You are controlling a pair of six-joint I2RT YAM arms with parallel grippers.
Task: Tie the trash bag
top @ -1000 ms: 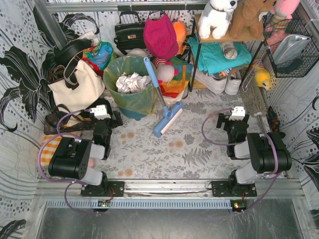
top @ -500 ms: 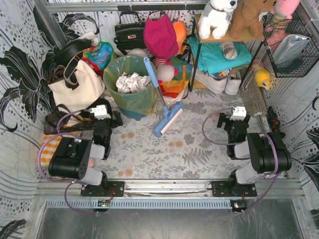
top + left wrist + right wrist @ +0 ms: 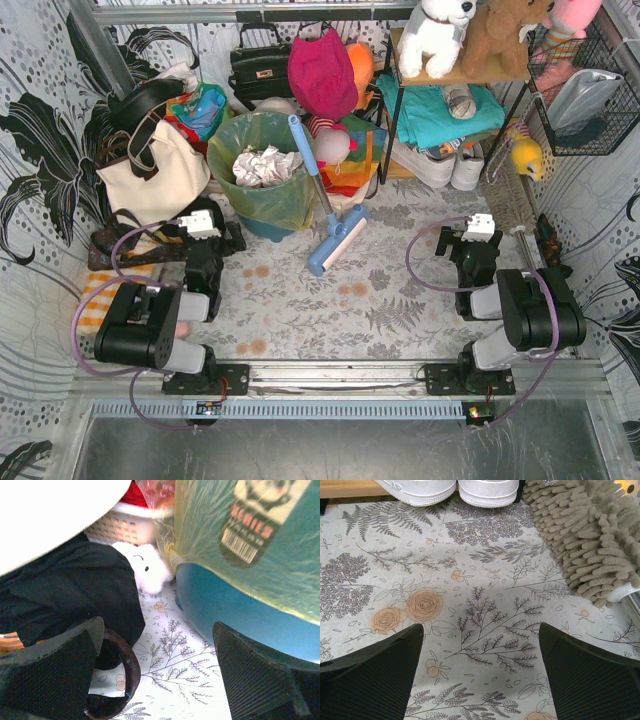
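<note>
The trash bag [image 3: 262, 172] is thin yellow-green plastic lining the round teal bin [image 3: 265, 228] at the back left, with crumpled white paper [image 3: 262, 165] in its open mouth. In the left wrist view the bag [image 3: 210, 535] hangs over the bin wall [image 3: 235, 622], close ahead on the right. My left gripper [image 3: 212, 238] hovers above the floral mat just left of the bin, open and empty [image 3: 160, 680]. My right gripper [image 3: 470, 242] rests at the right, far from the bag, open and empty above the mat [image 3: 480, 675].
A cream tote [image 3: 150, 170] and a black bag [image 3: 65, 595] crowd the left gripper, and a dark brown ring handle [image 3: 122, 672] lies by its left finger. A blue squeegee [image 3: 325, 215] leans on the bin. White shoes [image 3: 445, 490] and a shaggy mop head lie ahead of the right gripper.
The left arm's upper link has shifted slightly to the left. Both grippers stay almost where they were, and the bag has not moved.
</note>
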